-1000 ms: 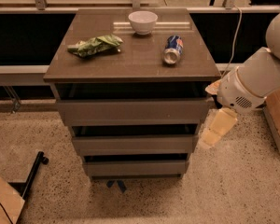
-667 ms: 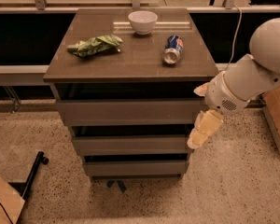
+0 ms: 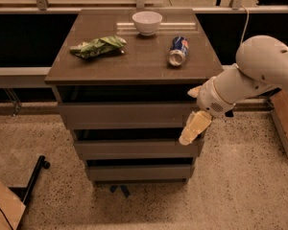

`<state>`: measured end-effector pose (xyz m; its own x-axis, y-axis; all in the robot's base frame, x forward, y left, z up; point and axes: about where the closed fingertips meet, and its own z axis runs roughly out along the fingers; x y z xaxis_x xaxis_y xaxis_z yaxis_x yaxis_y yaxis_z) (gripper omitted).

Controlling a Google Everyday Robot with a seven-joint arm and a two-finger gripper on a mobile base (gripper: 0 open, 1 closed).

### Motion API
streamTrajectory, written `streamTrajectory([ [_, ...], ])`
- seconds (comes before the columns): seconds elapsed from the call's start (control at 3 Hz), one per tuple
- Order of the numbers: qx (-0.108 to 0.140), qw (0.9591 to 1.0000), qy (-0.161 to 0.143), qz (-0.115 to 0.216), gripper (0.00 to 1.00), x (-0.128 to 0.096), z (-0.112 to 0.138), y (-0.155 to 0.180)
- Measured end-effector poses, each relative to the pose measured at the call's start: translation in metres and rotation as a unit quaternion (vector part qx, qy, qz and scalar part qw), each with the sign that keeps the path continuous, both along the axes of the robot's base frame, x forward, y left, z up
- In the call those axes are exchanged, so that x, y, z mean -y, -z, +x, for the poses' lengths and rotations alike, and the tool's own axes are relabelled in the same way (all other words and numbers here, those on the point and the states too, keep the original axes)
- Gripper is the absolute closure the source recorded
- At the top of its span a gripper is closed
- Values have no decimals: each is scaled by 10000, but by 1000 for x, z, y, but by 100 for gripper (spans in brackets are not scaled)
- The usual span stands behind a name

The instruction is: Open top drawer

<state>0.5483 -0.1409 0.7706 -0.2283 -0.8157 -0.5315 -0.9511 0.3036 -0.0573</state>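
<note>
The top drawer [image 3: 120, 114] is the widest grey-brown front, just under the cabinet top, and it looks closed. My gripper [image 3: 193, 111] is at the right end of that front. One cream finger [image 3: 195, 126] hangs down over the drawer's lower right corner, and a shorter cream tip [image 3: 194, 91] shows at its upper right corner. The fingers stand apart and hold nothing. The white arm [image 3: 259, 73] reaches in from the right.
The middle drawer front [image 3: 134, 148] and the narrowest bottom front [image 3: 139, 172] lie below. On the cabinet top [image 3: 134, 66] are a white bowl [image 3: 147, 22], a soda can on its side [image 3: 178, 51] and a green bag [image 3: 98, 47]. A black stand foot [image 3: 33, 178] is at the lower left.
The arm and gripper have moved left, from beside the cabinet to the right end of the top drawer front. The drawers have not moved.
</note>
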Motion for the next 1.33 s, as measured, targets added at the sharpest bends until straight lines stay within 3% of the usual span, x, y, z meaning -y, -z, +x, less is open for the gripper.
streamTrajectory([
  [0.33, -32, 9999, 32, -164, 0, 1, -6, 0],
  [0.67, 74, 9999, 84, -83, 0, -2, 1, 5],
  [1.33, 220, 9992, 226, 245, 0, 6, 40, 24],
])
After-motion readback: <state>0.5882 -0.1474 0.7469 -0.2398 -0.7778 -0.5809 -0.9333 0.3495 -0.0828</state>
